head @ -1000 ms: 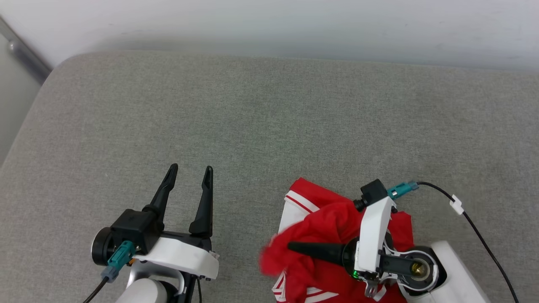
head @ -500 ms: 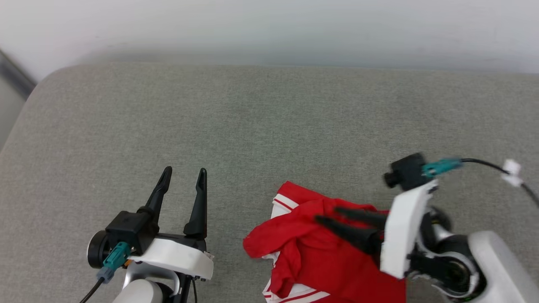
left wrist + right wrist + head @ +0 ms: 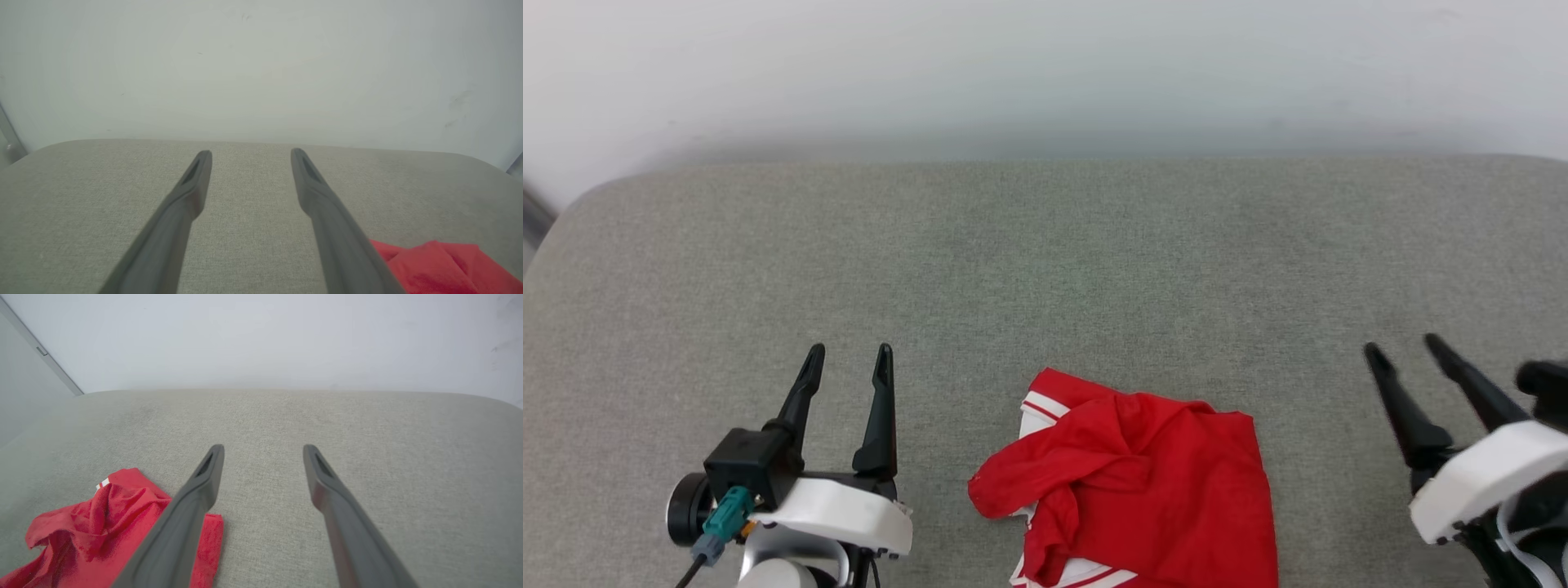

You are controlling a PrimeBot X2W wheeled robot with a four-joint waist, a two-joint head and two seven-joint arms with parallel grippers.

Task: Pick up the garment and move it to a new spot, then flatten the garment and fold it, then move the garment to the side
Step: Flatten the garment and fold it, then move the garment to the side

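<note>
Garment crumpled on cushion | left tool spread, empty | right tool spread, empty

Soft, even, bright light lies on the grey fabric cushion, with only faint shadows at the red jersey's edges and a hazy band where the cushion's far edge meets the pale wall. In the head view the right gripper is slightly smeared; in both wrist views the dark fingers blur toward the bottom edge and the cushion's far edge bows.
</note>
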